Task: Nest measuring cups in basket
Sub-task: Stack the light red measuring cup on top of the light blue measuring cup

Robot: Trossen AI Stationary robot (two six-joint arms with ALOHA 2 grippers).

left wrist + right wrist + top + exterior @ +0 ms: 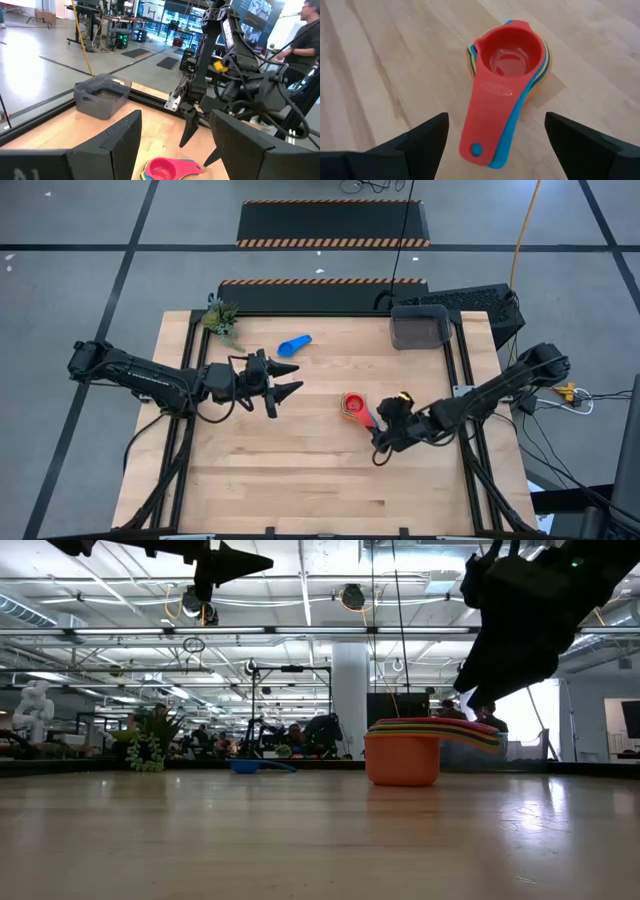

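Several measuring cups sit nested in one stack (352, 404) on the wooden desk (300, 480), the red cup (512, 52) on top with its handle lying over the others. The right gripper (378, 437) hovers just beside the stack's handles, fingers spread apart and empty. One blue cup (294, 345) lies alone, well apart from the dark grey basket (419, 327) at the desk's far corner. The left gripper (290, 393) hangs raised with fingers parted, holding nothing.

Left hand (172, 137) partly open, empty, above the tabletop (60, 125); red cup (165, 168) tops a nested stack below; grey basket (101, 95) near the far edge; right hand (202, 140) opposite
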